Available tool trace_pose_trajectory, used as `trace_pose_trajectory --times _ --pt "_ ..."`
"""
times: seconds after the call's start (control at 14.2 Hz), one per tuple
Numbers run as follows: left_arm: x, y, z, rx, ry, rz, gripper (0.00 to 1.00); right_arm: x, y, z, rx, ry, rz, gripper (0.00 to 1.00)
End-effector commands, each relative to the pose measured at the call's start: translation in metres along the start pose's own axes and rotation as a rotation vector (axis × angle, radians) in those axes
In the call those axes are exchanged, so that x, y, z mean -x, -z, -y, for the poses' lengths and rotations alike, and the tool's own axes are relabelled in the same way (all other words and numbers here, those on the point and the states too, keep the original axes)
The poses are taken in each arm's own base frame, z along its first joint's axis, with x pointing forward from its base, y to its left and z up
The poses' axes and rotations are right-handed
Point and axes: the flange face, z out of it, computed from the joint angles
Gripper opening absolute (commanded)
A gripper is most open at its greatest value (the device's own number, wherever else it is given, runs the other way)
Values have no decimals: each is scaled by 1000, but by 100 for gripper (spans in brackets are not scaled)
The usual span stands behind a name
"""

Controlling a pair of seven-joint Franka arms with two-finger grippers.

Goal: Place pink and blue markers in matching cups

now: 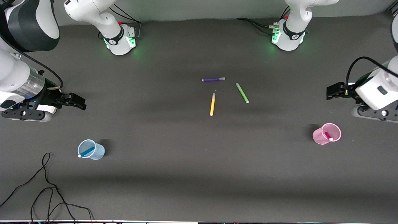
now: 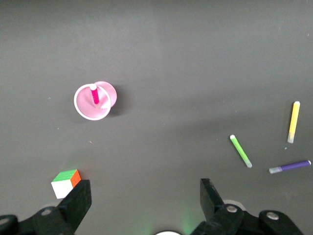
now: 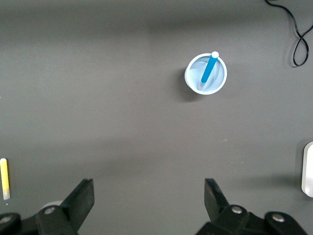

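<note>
The blue marker (image 1: 87,151) stands slanted inside the pale blue cup (image 1: 97,152) toward the right arm's end of the table; both show in the right wrist view, marker (image 3: 209,68) in cup (image 3: 195,83). The pink marker (image 1: 328,136) stands inside the pale pink cup (image 1: 319,137) toward the left arm's end; both show in the left wrist view, marker (image 2: 95,94) in cup (image 2: 83,108). My right gripper (image 1: 81,103) is open and empty, raised over bare table away from the blue cup. My left gripper (image 1: 330,92) is open and empty, raised away from the pink cup.
A purple pen (image 1: 213,79), a green pen (image 1: 242,92) and a yellow pen (image 1: 212,104) lie mid-table. Black cables (image 1: 46,186) trail near the front edge at the right arm's end. A small white, green and orange cube (image 2: 66,182) shows in the left wrist view.
</note>
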Motion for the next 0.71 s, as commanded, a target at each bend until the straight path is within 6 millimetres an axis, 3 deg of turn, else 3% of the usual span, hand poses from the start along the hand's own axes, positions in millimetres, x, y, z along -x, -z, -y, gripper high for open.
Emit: trace_pose_trajectory --times 0.0,0.35,0.64 --pt "34 5 -6 -35 3 -72 99 5 10 -8 5 22 0 100" --pt "47 10 -3 -40 11 -74 99 5 10 -5 3 21 1 100" --pt "41 2 4 -53 15 -49 99 5 10 -5 2 21 2 100"
